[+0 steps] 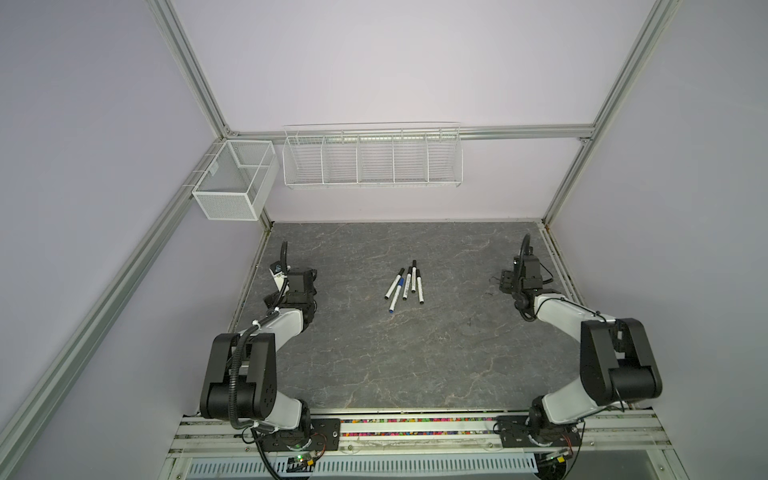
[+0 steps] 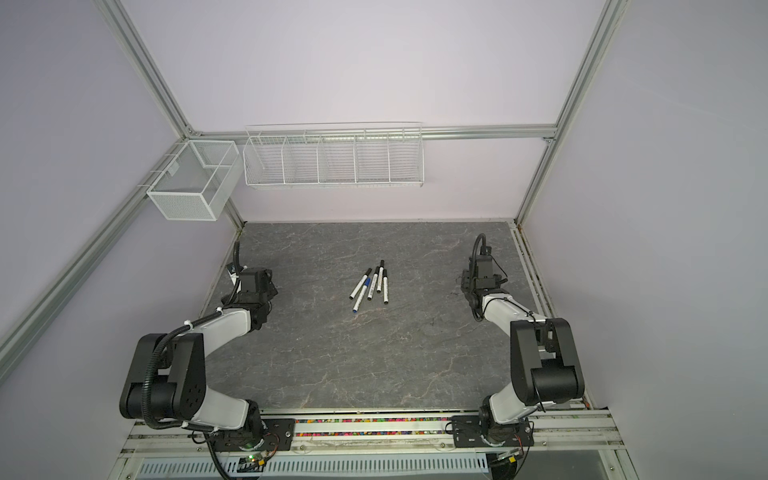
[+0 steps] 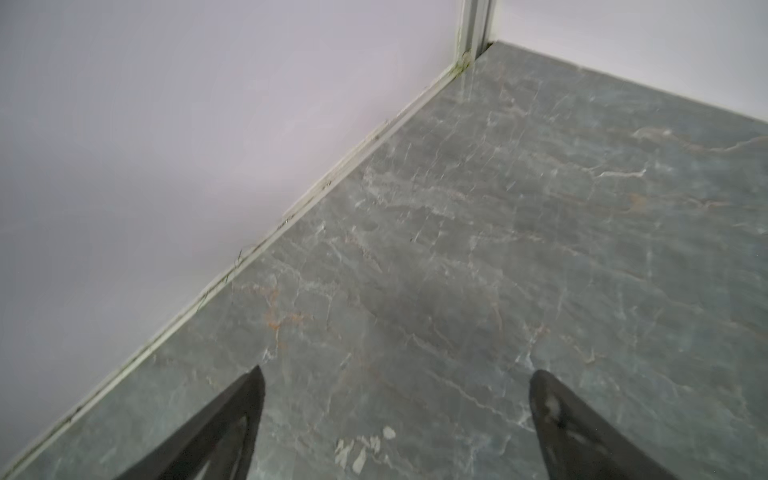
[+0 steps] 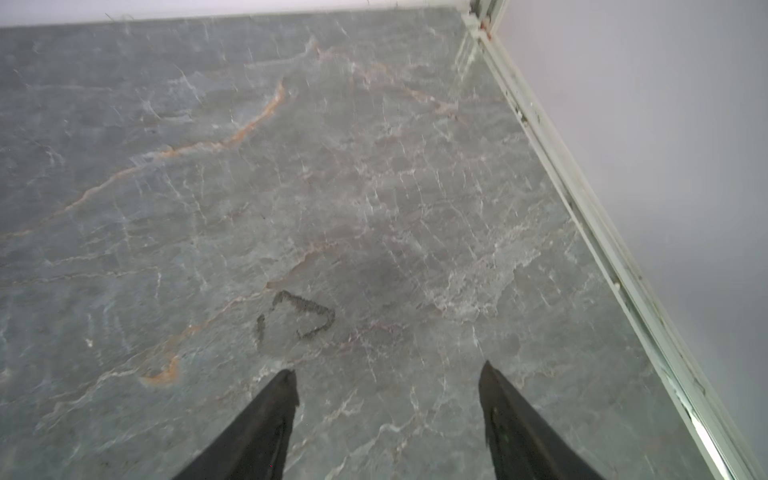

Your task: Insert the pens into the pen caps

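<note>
- Left claw [image 3: 395, 374] and right claw [image 4: 388, 368] both gape empty over bare counter [image 1: 415, 365].
- Pens [image 1: 405, 286] look capped to me; I'd park well wide of them.

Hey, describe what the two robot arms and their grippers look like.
The left arm and right arm have white link shells between blocky black joint housings. A ribbed black conduit runs along the left arm, fastened with white ties; a black cable loops over the right wrist. The left gripper and right gripper have black, tapering, pointed jaws.
</note>
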Motion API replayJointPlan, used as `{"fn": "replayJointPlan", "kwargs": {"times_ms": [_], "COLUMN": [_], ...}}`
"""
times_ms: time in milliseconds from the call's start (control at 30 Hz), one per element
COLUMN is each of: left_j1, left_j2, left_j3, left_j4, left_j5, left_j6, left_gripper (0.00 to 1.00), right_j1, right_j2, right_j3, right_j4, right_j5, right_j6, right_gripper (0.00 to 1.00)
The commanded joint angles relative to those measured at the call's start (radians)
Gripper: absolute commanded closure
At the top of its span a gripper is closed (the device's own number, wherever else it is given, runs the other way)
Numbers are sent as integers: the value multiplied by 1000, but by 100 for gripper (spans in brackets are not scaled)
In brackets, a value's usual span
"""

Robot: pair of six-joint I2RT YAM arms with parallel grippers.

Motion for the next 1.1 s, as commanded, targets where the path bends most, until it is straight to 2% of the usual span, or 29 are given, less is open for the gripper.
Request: {"fn": "replayJointPlan", "kwargs": {"times_ms": [0,33,67,100,133,167,233,267,367,400,433,467,500,533,600,667,733,833,967,1067], "left_j1": [6,6,6,7,8,3,-3,-3,-2,-2,-3,-4,-4,-7,-7,-8,-9,-10,-9,-10], "left_j2": [4,1,-5,-12,-4,1,-14,-10,-4,-1,10,37,73,64,26,35,74,46,64,67], "left_j3": [-22,-40,-61,-105,-155,-186,-223,-235,-247,-250,-253,-271,-297,-289,-254,-265,-295,-276,-292,-293], "left_j4": [134,175,227,304,431,504,546,576,609,613,599,671,789,748,620,659,785,693,762,765], "left_j5": [-19,-30,-30,-15,13,43,135,141,168,185,206,215,224,222,210,211,215,225,239,238], "left_j6": [64,80,96,105,149,176,209,211,224,227,218,246,267,260,231,242,266,257,278,277], "left_gripper": [1,1,1,1,1,1,1,1,1,1,1,2,2,2,1,1,1,1,1,1], "right_j1": [8,8,-1,0,2,-2,-4,-5,-5,-6,11,22,13,-14,-68,-68,-68,-67,-65,-37], "right_j2": [-18,-35,-39,-22,-20,-35,-44,-59,-80,-57,15,27,-11,-27,-14,-25,-19,-21,-27,-24], "right_j3": [-115,-170,-197,-226,-235,-223,-267,-285,-413,-459,-499,-490,-450,-401,-385,-378,-381,-379,-380,-398], "right_j4": [224,345,384,460,480,425,506,522,733,816,1009,1014,883,748,743,703,725,716,710,752], "right_j5": [61,43,-3,-9,-6,-17,-29,-34,-47,-111,-121,-98,-92,-134,-223,-224,-221,-223,-221,-158], "right_j6": [-120,-142,-150,-165,-170,-152,-162,-157,-158,-174,-225,-241,-219,-182,-156,-152,-156,-154,-156,-169], "right_gripper": [25,22,20,9,11,11,11,11,11,11,12,11,11,11,12,12,12,11,12,12]}}
